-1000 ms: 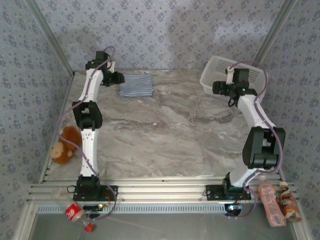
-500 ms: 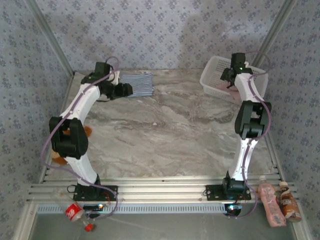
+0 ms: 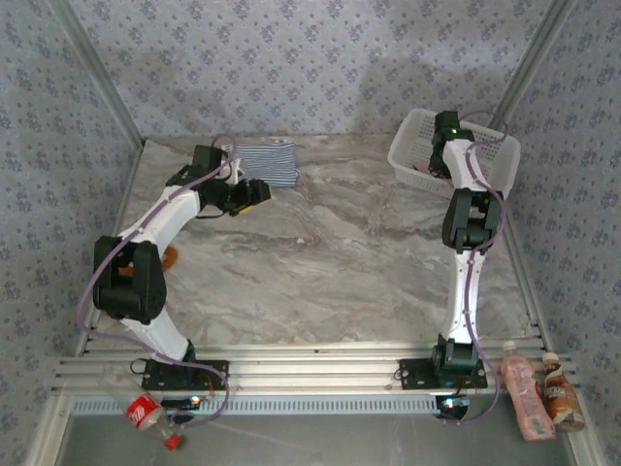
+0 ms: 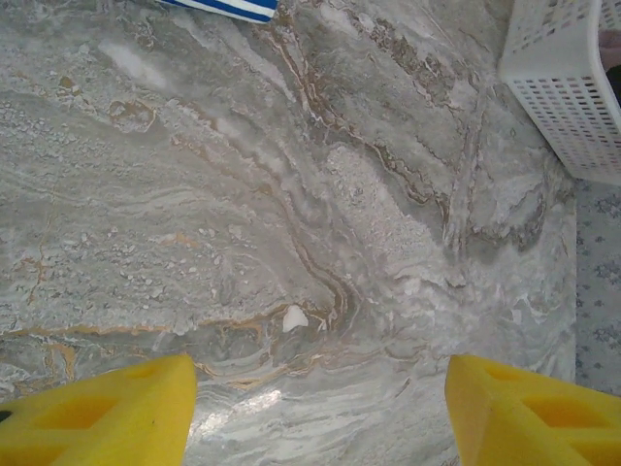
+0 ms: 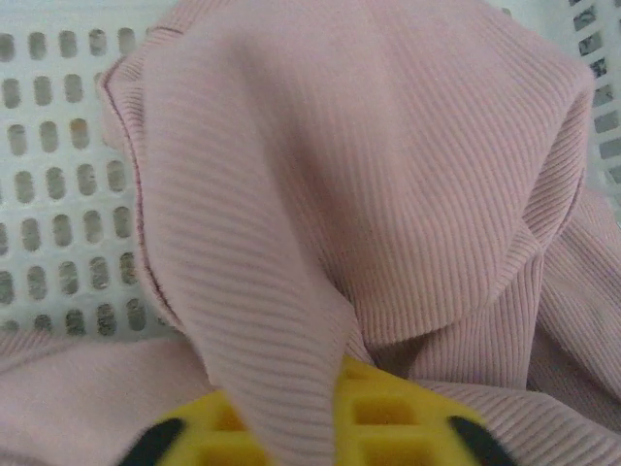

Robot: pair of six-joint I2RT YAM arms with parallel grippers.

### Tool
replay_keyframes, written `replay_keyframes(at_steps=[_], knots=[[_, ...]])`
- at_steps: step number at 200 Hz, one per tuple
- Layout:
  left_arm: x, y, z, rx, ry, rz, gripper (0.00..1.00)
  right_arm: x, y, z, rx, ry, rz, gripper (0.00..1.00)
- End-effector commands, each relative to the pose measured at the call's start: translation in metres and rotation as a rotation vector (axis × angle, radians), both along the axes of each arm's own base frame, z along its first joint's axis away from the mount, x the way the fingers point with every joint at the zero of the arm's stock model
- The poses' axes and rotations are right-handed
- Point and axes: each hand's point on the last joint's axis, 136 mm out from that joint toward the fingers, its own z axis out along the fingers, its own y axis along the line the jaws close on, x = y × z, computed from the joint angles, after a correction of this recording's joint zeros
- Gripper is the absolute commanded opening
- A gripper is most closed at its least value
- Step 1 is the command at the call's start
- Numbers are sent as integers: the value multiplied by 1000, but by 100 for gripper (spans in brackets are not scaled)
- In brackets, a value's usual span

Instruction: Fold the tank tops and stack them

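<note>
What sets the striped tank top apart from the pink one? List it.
Pattern: the striped tank top has navy-and-white stripes; the pink tank top is plain ribbed pink.
Pose: the striped one lies folded flat on the table; the pink one is bunched in the white basket.
Grip: the striped one lies free, the left tool open over bare table; the right tool is shut on the pink one.
Both are soft cloth.

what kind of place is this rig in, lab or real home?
Probably a lab test cell dressed as a home: wallpapered panels in metal framing, left arm and right arm bolted to a rail at a marble-look table.
</note>
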Motion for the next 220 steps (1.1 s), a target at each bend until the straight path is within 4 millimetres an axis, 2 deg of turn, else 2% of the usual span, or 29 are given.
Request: replay_keyframes(at_steps=[1,20,33,37,51,67,90,122,139,152,167,202,209,220], knots=[[1,-5,29,-33,-58,-23,68,0,10,63,-46,-126,34,0],[-1,-4,32,-18,-56,-32,68,0,16,119,-86,-267,73,0],[-2,-4,35,-12,-62,-39,68,-6,17,168,-125,-372,96,0],[-2,-3,36,-10,-64,-39,68,-8,19,177,-131,-394,106,0],[-3,-1,39,2,-73,-36,68,-18,32,225,-160,-491,167,0],[-2,0,48,0,-92,-32,68,-33,48,265,-161,-572,226,0],[-1,1,61,4,-123,-32,68,-59,80,314,-152,-682,342,0],[-3,6,86,30,-172,-28,68,-109,149,383,-112,-850,548,0],[-5,11,101,39,-206,-15,68,-135,189,395,30,-898,629,0],[-8,15,112,51,-229,-11,68,-154,220,391,121,-892,681,0],[-13,20,120,67,-237,-6,68,-180,267,389,202,-890,772,0],[-24,41,132,92,-249,15,68,-232,337,386,351,-893,882,0],[-27,45,132,97,-246,19,68,-234,345,373,366,-848,887,0],[-30,51,125,100,-227,32,68,-233,349,339,388,-743,871,0]])
